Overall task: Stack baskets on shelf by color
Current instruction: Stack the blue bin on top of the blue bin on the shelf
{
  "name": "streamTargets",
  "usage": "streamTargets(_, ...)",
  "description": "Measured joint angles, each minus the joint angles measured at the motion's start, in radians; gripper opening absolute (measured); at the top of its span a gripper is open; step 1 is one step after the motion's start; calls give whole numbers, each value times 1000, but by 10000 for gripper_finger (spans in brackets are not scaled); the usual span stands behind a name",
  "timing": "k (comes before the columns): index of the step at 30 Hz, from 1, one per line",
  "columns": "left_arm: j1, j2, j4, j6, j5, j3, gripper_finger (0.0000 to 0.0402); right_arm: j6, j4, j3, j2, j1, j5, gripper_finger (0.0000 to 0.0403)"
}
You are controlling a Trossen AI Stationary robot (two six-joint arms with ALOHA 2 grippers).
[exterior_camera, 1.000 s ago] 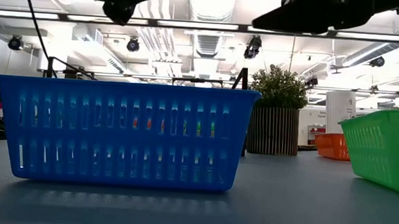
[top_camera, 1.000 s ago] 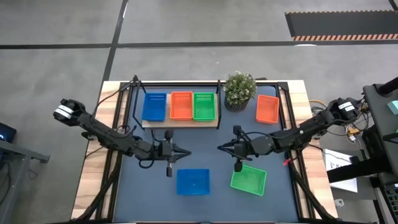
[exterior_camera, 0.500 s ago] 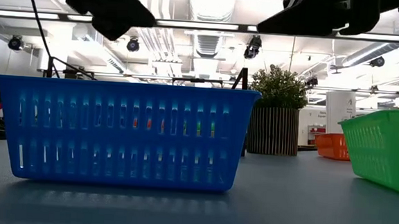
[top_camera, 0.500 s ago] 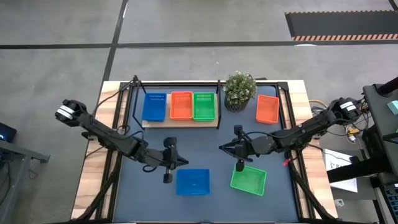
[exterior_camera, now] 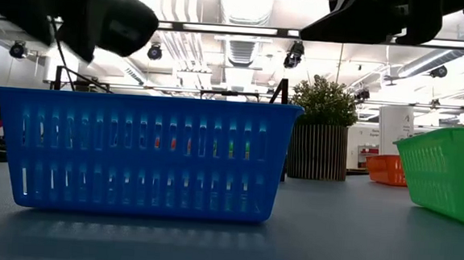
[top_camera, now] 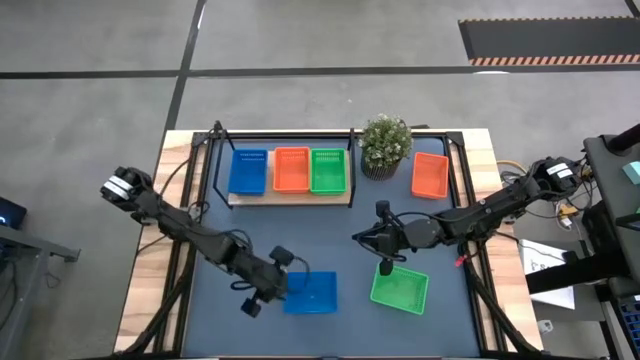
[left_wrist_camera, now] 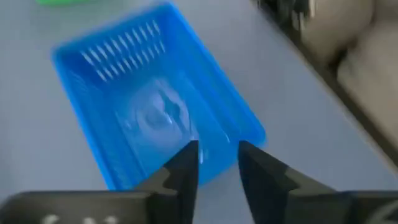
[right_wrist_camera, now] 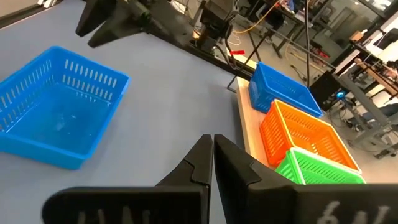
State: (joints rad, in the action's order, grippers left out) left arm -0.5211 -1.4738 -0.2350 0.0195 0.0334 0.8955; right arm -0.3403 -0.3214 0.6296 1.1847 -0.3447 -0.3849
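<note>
A blue basket (top_camera: 311, 292) stands on its base on the dark tabletop near the near edge; the low view shows it close up (exterior_camera: 142, 153). My left gripper (top_camera: 288, 284) is open and hovers at the basket's left wall, its fingers (left_wrist_camera: 186, 167) over that rim. My right gripper (top_camera: 356, 237) is shut and hangs in the air over the table's middle, left of a green basket (top_camera: 400, 290). The shelf (top_camera: 290, 199) at the far side carries a blue (top_camera: 248, 171), a red-orange (top_camera: 291, 169) and a green basket (top_camera: 327, 170) side by side. Another red-orange basket (top_camera: 430, 175) lies at the far right.
A potted plant (top_camera: 385, 146) stands between the shelf and the far-right red-orange basket. The shelf's black frame posts (top_camera: 217, 160) rise at its ends. Bare tabletop (top_camera: 310, 235) lies between the shelf and the two near baskets.
My left gripper has swung from the table's middle toward the near edge and come down beside the blue basket's left wall, turning to point at the basket. My right arm has kept still, and no basket has moved.
</note>
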Motion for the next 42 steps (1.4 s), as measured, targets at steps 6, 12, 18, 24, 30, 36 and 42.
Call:
streamTargets(6,-20,-78,-234,-255,1,155,154,4,-4,0,0,0,0,9)
streamTargets(12,-3,-123,-246,-372,-6,156,162,7,-4,0,0,0,0,9)
streamTargets(18,-3,-144,-241,-453,-4,138,162,37,8,0,0,0,1,9)
streamTargets(24,3,-158,-195,-498,-2,137,153,52,14,0,1,0,1,9)
streamTargets(30,4,-213,-141,-498,-3,124,106,60,14,0,1,0,1,9)
streamTargets(36,0,-242,-133,-490,-3,145,20,93,28,1,1,0,1,9)
streamTargets(42,1,-205,-146,-445,-108,153,1,95,57,1,1,0,1,9)
